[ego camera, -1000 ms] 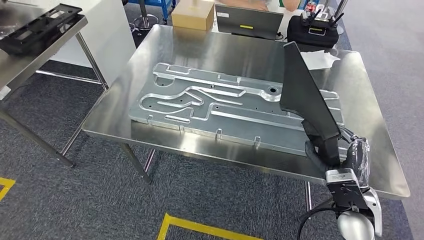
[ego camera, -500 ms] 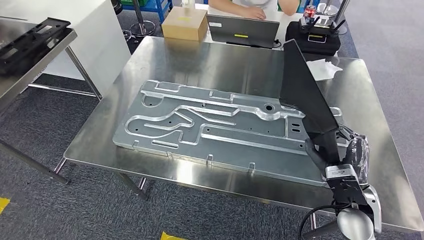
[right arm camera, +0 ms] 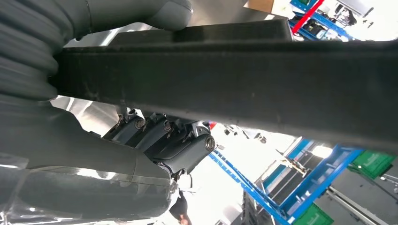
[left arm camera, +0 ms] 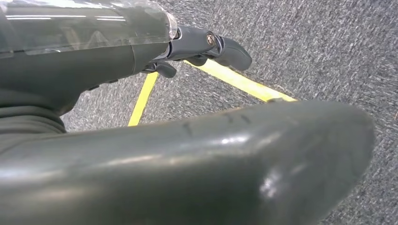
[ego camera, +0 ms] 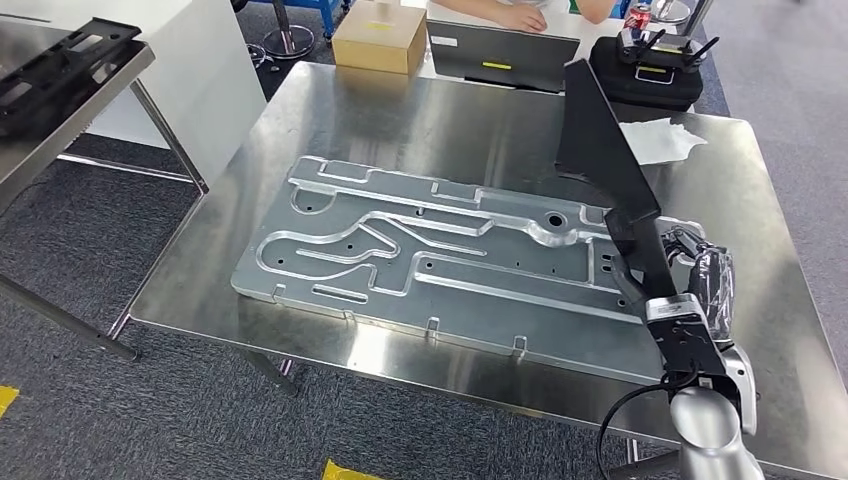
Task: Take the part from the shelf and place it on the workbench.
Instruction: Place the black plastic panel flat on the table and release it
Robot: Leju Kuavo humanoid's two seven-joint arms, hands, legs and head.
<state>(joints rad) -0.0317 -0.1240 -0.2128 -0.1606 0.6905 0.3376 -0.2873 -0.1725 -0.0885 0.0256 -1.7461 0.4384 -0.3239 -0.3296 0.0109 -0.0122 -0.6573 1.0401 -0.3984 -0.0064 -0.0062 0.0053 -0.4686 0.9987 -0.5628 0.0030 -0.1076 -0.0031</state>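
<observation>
The part (ego camera: 600, 150) is a long black bar, flat and tapered. My right hand (ego camera: 690, 275) grips its lower end and holds it tilted upward above the right side of the steel workbench (ego camera: 420, 110). Its lower end hangs over the right end of a large machined aluminium plate (ego camera: 440, 250) lying on the bench. In the right wrist view the black part (right arm camera: 234, 70) crosses the picture, with the dark fingers (right arm camera: 164, 136) wrapped under it. My left hand (left arm camera: 187, 154) hangs over grey carpet with nothing in it, its fingers (left arm camera: 206, 44) apart.
Along the bench's far edge stand a cardboard box (ego camera: 380, 38), a laptop (ego camera: 505, 58) and a black case with a controller (ego camera: 650, 70). A white sheet (ego camera: 660, 140) lies behind the part. A person's hand (ego camera: 520, 15) rests beyond the laptop. A second table (ego camera: 60, 70) stands at left.
The whole picture has shifted with the camera, and the bench is nearer. My right hand and the black part have moved further in over the tabletop, to the plate's right end.
</observation>
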